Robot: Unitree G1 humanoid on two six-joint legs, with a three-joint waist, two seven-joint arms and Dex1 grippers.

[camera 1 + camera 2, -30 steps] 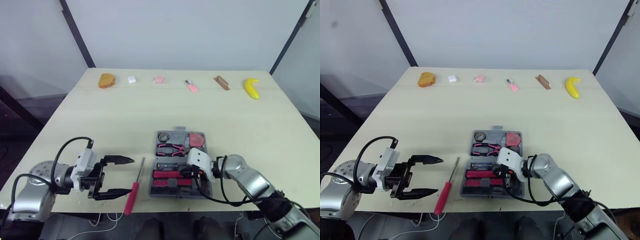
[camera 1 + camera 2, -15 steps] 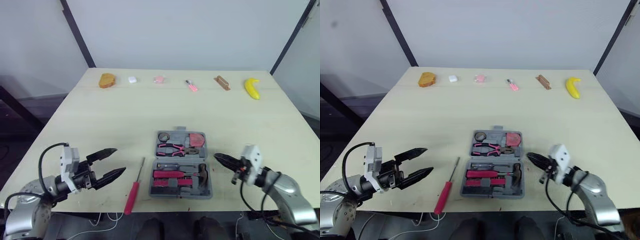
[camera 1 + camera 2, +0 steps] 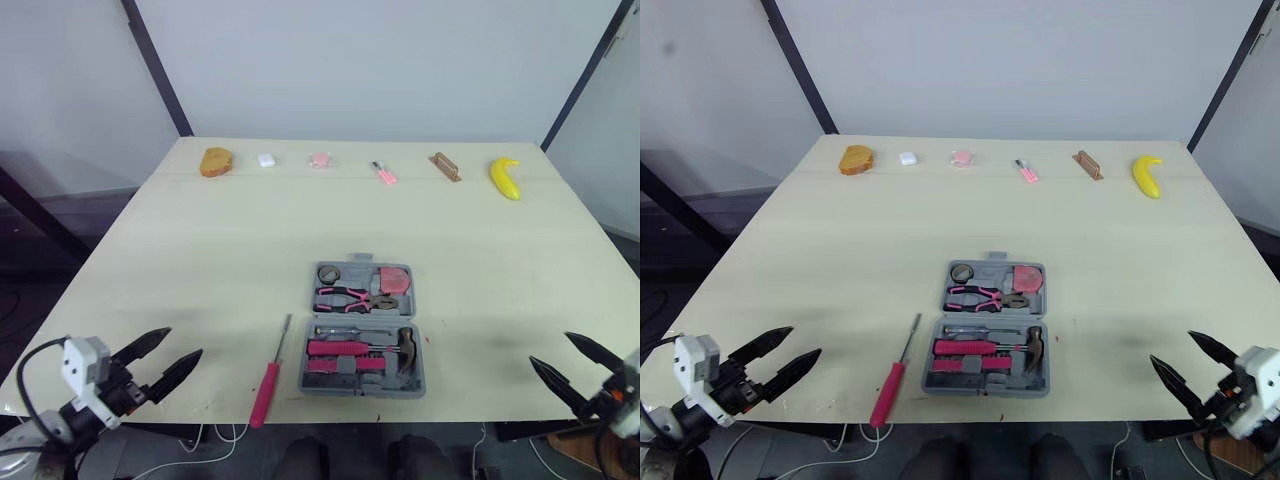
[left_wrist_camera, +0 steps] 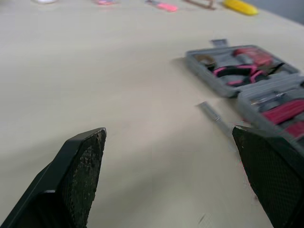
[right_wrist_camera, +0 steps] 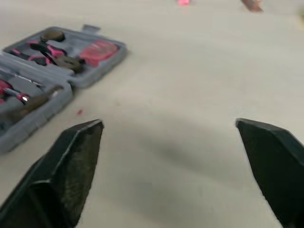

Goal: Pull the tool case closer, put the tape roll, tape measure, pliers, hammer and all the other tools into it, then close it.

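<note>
The left gripper (image 3: 168, 352) and right gripper (image 3: 550, 350) stand spread wide and empty, their arms mostly cut off. Between them lies the open grey plastic tool case (image 3: 361, 268), with a red-handled screwdriver (image 3: 267, 381) beside it.

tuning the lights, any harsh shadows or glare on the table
Left eye view: soft even light on the table, no glare, faint shadows either side of the tool case. Left wrist view: diffuse shadow band between the open jaws. Right wrist view: the same.
</note>
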